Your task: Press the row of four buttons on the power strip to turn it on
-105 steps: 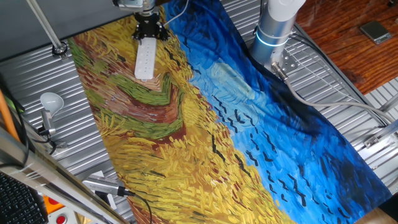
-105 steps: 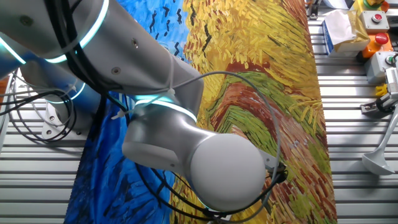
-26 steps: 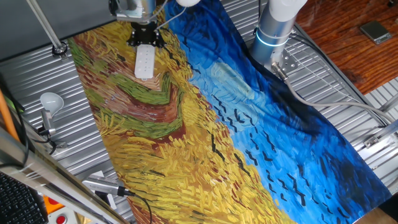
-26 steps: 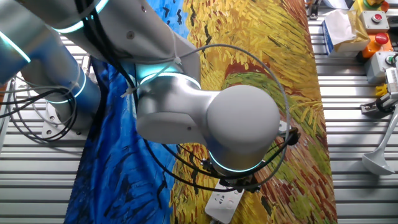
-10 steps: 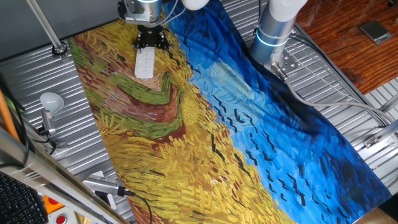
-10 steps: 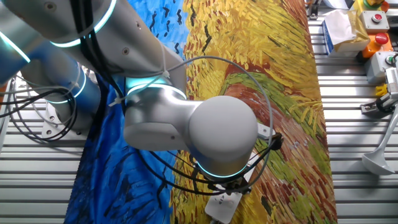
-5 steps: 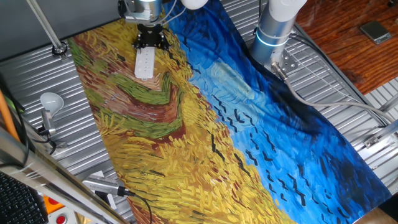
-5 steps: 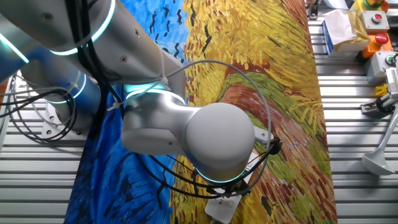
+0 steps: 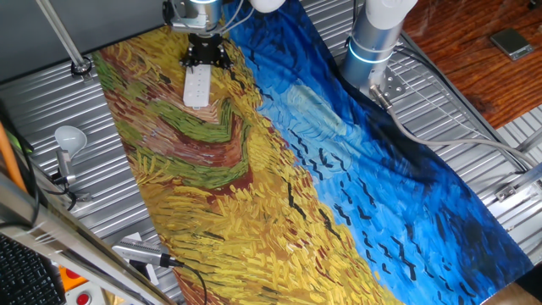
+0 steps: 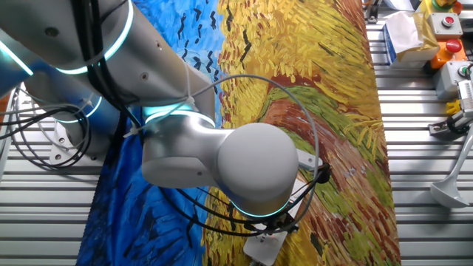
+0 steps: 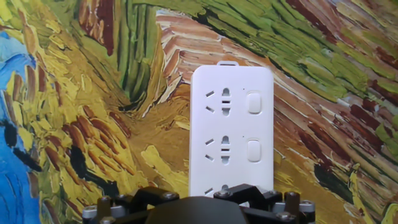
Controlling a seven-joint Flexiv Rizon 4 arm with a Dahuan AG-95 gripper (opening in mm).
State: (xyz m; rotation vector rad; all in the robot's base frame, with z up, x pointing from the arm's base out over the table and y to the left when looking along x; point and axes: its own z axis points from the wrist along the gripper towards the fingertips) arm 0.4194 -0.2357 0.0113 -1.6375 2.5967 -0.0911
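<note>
The white, elongated plastic power strip with rounded corners lies flat on the painted cloth, in its yellow and brown part, near the far end of the table. The black two-finger gripper stands over the end of the strip that is nearest to the arm. In the other fixed view the grey arm hides almost all of the strip; one white end shows below it, and a little more to the right of the arm.

In the hand view the row of pale rectangular buttons runs along the right side of the strip's top face, beside the sockets. Two buttons show; the rest are hidden under the gripper body. The fingers are wide open.

The strip looks light, stiff and smooth, and it probably slides easily on the cloth. It needs no grasp; the push should likely go straight down on the middle of each button, so the strip does not slip sideways.
</note>
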